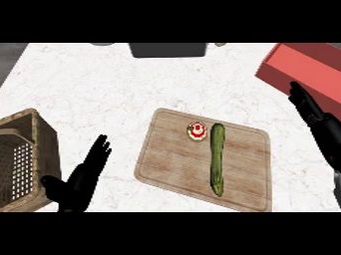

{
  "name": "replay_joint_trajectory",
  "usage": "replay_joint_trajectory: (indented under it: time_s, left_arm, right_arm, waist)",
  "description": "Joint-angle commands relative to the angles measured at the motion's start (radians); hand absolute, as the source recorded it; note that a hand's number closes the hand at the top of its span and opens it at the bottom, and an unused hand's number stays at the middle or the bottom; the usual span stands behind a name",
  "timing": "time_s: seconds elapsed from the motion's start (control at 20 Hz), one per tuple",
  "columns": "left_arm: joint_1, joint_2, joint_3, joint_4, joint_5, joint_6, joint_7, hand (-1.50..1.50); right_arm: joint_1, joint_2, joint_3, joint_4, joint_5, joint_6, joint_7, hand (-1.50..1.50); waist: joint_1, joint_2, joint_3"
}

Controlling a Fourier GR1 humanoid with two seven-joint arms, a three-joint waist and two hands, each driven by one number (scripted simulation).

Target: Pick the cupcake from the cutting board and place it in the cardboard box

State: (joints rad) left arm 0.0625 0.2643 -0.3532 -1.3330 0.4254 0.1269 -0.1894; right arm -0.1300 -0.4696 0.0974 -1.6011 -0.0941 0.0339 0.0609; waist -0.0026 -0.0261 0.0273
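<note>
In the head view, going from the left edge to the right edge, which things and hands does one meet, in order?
Wicker basket → left hand → cutting board → cupcake → cucumber → right hand.

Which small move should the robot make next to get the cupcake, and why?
Probably bring the right hand left and down toward the cupcake. Both hands are open and hold nothing, and the cupcake sits untouched on the cutting board, close beside the cucumber's top end. The left hand rests off the board.
</note>
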Motion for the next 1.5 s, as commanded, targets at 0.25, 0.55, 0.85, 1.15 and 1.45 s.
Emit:
replay_joint_trajectory:
  time_s: [0.25, 0.55, 0.85, 1.15, 1.45]
  left_arm:
    - [-0.264, 0.276, 0.06, -0.129, -0.246, 0.014, -0.034, 0.0]
    - [-0.236, 0.271, 0.038, -0.227, -0.276, -0.023, 0.039, 0.0]
    - [-0.33, 0.246, 0.063, -0.156, -0.273, -0.053, 0.074, 0.0]
    - [-0.292, 0.254, 0.066, -0.204, -0.263, -0.081, 0.088, 0.0]
    - [-0.321, 0.227, 0.068, -0.18, -0.298, -0.073, 0.09, 0.0]
  right_arm:
    - [-0.299, 0.01, -0.127, -0.209, -0.056, -0.104, 0.073, -1.5]
    - [-0.2, -0.104, -0.069, -0.138, 0.16, -0.033, -0.001, -1.5]
    - [-0.228, -0.164, 0.081, -0.183, 0.35, 0.028, -0.039, -1.5]
    - [-0.35, -0.237, 0.212, -0.188, 0.425, 0.234, 0.203, -1.5]
    - [-0.495, -0.134, 0.379, -0.246, 0.443, 0.435, 0.473, -1.5]
  waist:
    - [-0.01, 0.003, -0.027]
    - [0.007, 0.024, -0.027]
    - [0.0, 0.026, -0.028]
    - [0.015, 0.024, -0.03]
    - [0.011, 0.023, -0.029]
